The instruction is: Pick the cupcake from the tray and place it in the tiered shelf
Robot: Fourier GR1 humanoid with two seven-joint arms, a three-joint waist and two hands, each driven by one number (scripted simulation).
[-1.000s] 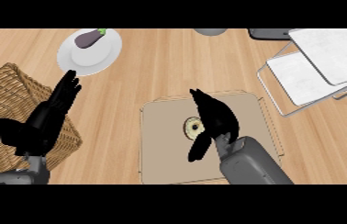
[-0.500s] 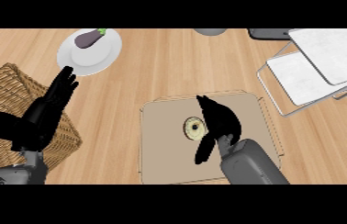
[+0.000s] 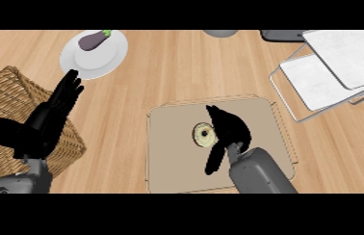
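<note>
Leftmost, the left hand (image 3: 53, 109) rests open, fingers straight, over a wicker basket (image 3: 21, 92), below a plate (image 3: 96, 56) holding an eggplant (image 3: 94, 40). Mid-bench, the cupcake (image 3: 204, 135) sits on the tray (image 3: 171, 147); the right hand (image 3: 229, 128), fingers relaxed, partly covers it. Far right stands the tiered shelf (image 3: 316, 77).
</note>
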